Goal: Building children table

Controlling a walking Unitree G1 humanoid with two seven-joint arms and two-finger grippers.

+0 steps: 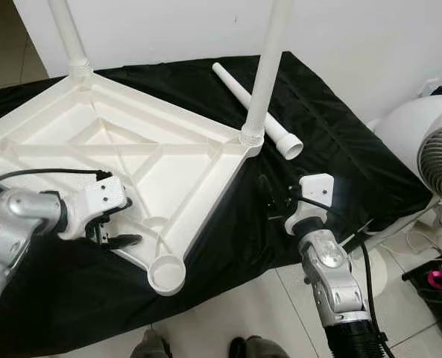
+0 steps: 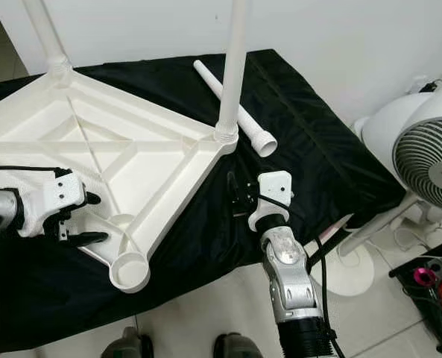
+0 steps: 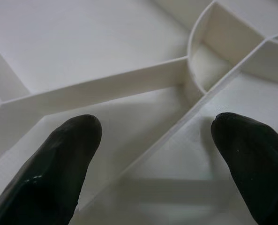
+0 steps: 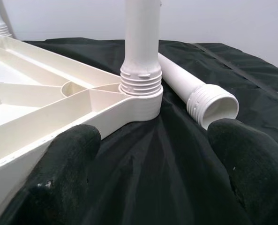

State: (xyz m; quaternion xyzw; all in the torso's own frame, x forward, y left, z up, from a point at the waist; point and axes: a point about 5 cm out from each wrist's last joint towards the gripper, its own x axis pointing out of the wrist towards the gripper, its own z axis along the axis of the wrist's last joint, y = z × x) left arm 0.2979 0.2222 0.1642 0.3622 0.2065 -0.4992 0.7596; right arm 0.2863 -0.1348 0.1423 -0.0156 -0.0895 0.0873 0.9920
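The white table top [image 1: 94,134] lies upside down on a black cloth [image 1: 317,127]. Two white legs stand screwed into it, one at the far left corner [image 1: 70,37] and one at the right corner [image 1: 267,67]. A third leg [image 1: 256,110] lies loose on the cloth behind the right corner. The near corner socket [image 1: 166,274] holds nothing. My left gripper [image 1: 124,221] is open over the ribs by the top's near edge; its fingers [image 3: 59,159] straddle a rib. My right gripper [image 2: 238,195] is open low over the cloth, facing the right-corner leg [image 4: 141,42] and the loose leg [image 4: 199,93].
A white fan [image 1: 437,149] on a stand is close at the right, with cables on the tiled floor under it. A white wall [image 1: 168,30] backs the table. The cloth's front edge hangs just before my feet [image 1: 198,347].
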